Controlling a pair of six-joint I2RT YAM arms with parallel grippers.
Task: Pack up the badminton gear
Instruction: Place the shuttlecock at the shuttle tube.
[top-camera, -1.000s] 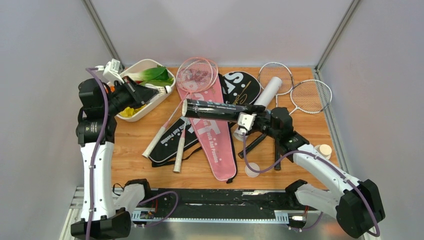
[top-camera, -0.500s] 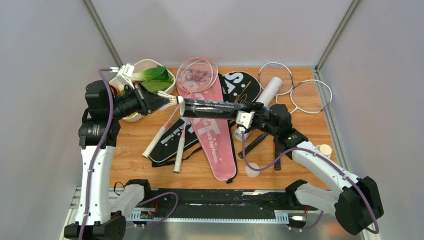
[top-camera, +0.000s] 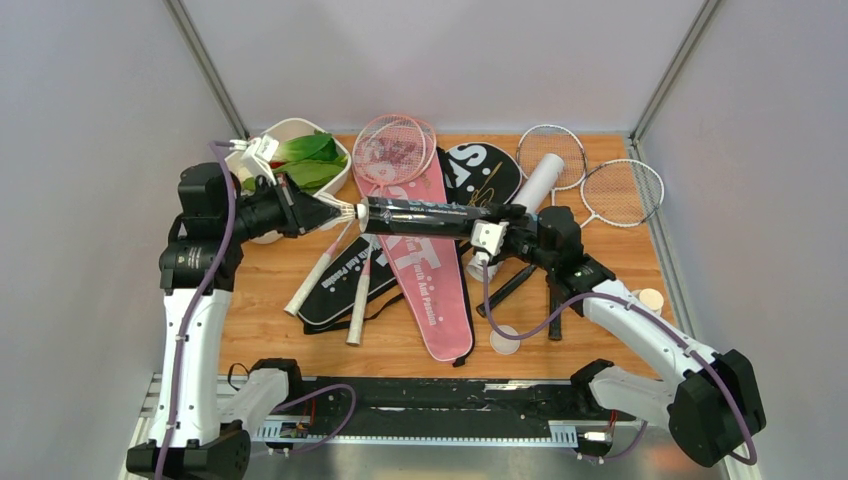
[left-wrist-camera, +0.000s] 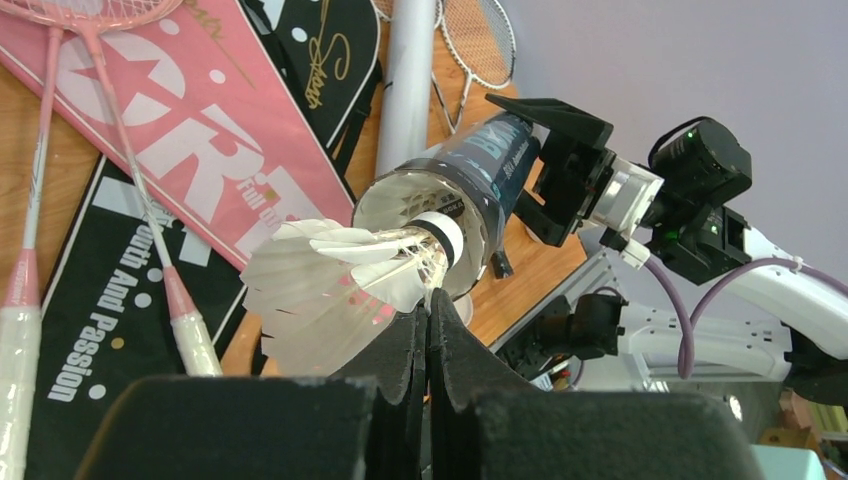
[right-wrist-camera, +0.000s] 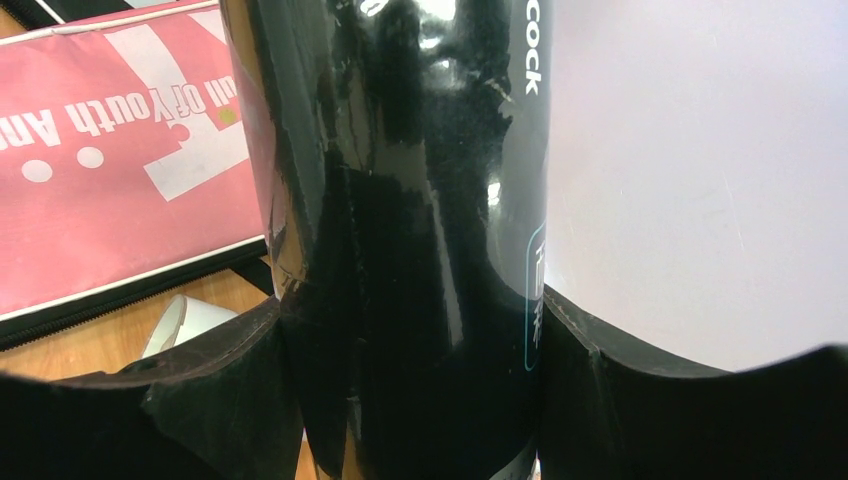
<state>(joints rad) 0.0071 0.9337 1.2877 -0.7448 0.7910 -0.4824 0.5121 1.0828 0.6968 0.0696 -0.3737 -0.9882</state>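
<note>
Step in hand looks like loading the white feather shuttlecock (left-wrist-camera: 335, 275) cork-first into the long glossy black tube (top-camera: 425, 215). Left gripper (left-wrist-camera: 428, 318) is pinched tight on its feather skirt; right gripper (top-camera: 503, 228) clamps the tube's 3 o'clock end, tube level over table centre, mouth at 9 o'clock. Next move probably needs an on-axis push toward 3 o'clock, then release

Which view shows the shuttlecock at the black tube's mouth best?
Left wrist: the shuttlecock sits close up, feathers pinched by the left fingers, cork at the black tube's open mouth. Top external shows it as a small white speck there. Right wrist shows only the tube's body, no shuttlecock.
</note>
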